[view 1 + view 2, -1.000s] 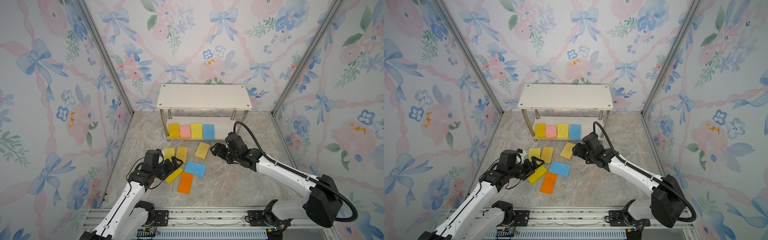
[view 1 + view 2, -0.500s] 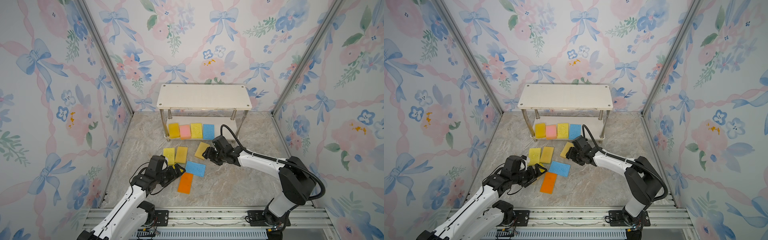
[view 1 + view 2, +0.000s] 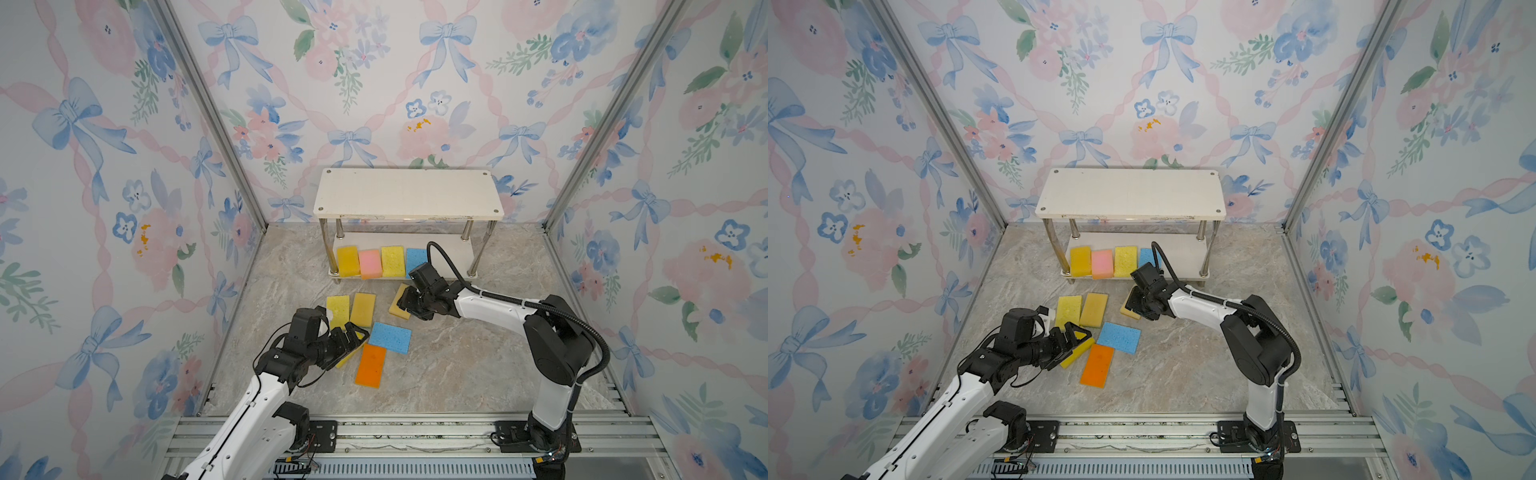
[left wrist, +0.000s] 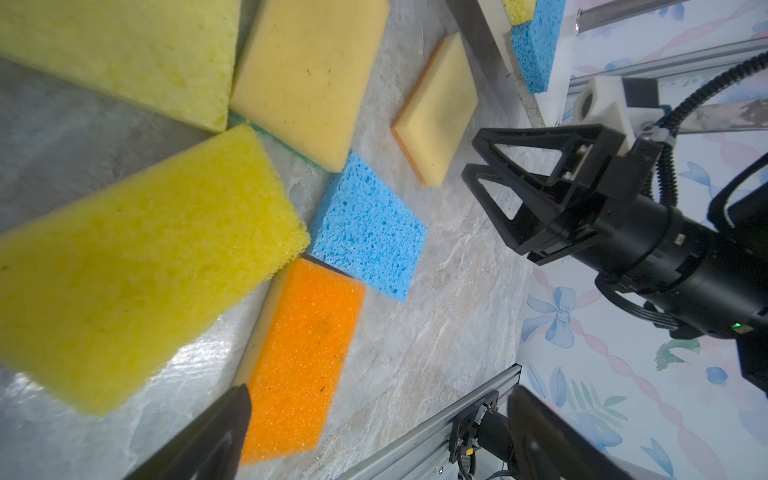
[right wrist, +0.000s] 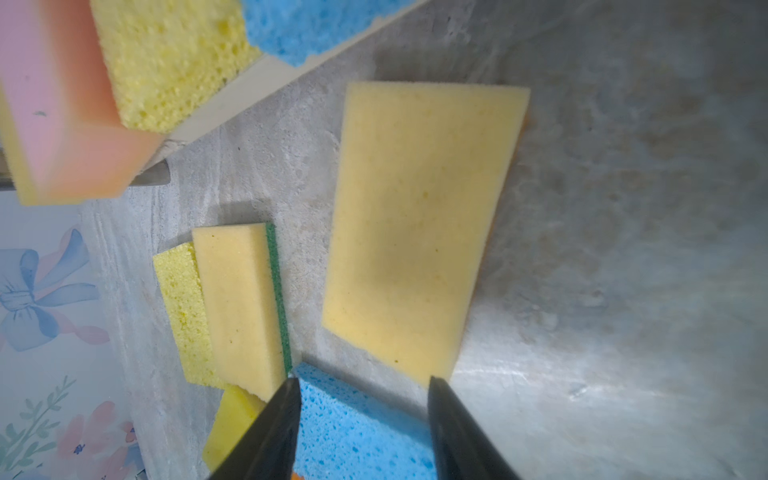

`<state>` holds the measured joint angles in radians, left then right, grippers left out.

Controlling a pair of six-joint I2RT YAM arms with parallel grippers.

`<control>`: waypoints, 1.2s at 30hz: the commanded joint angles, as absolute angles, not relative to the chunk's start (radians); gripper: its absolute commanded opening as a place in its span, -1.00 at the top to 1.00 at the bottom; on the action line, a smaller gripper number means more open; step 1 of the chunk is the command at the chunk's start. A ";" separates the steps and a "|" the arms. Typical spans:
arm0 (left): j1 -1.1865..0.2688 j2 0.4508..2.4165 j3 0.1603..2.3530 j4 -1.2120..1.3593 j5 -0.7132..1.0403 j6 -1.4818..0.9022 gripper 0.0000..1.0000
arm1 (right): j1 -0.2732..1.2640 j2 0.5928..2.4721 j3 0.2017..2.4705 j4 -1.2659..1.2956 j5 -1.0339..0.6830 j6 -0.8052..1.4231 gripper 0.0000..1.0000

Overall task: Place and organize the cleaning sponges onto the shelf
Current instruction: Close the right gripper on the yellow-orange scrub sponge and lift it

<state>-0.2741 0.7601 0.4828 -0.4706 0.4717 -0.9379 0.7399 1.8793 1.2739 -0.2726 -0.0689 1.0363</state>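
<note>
Evidently light and squashy, the tan sponge (image 5: pixel 415 228) lies flat on the tabletop (image 3: pixel 457 365) at six o'clock from the shelf (image 3: pixel 409 195); right jaws, half-open and empty, hover over it. Pinch its long edges. Left jaws gape, empty.

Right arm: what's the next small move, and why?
Probably ease the right gripper forward and down until its jaws straddle the tan sponge. The jaws stand apart with nothing between them and the fingertips sit just at the sponge's near end. The sponge lies flat on the floor, clear of the other sponges.
</note>
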 commanded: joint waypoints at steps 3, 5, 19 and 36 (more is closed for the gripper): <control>-0.256 0.764 0.503 -0.490 0.504 -0.896 -0.96 | 0.734 1.930 1.332 -0.391 -0.014 1.038 0.00; -0.256 0.770 0.505 -0.490 0.505 -0.894 -0.96 | 0.732 1.948 1.349 -0.407 -0.018 1.034 0.01; -0.247 0.791 0.517 -0.489 0.503 -0.888 -0.96 | 0.709 2.025 1.357 -0.342 -0.061 1.044 0.32; -0.319 1.011 0.675 -0.446 0.485 -0.780 -0.96 | 0.699 1.758 1.208 -0.489 -0.156 0.858 0.85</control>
<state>-0.3023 0.9718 0.6426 -0.4648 0.4763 -0.8333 0.7063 1.8332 1.2518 -0.4007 -0.1081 0.9237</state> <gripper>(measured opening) 0.979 0.080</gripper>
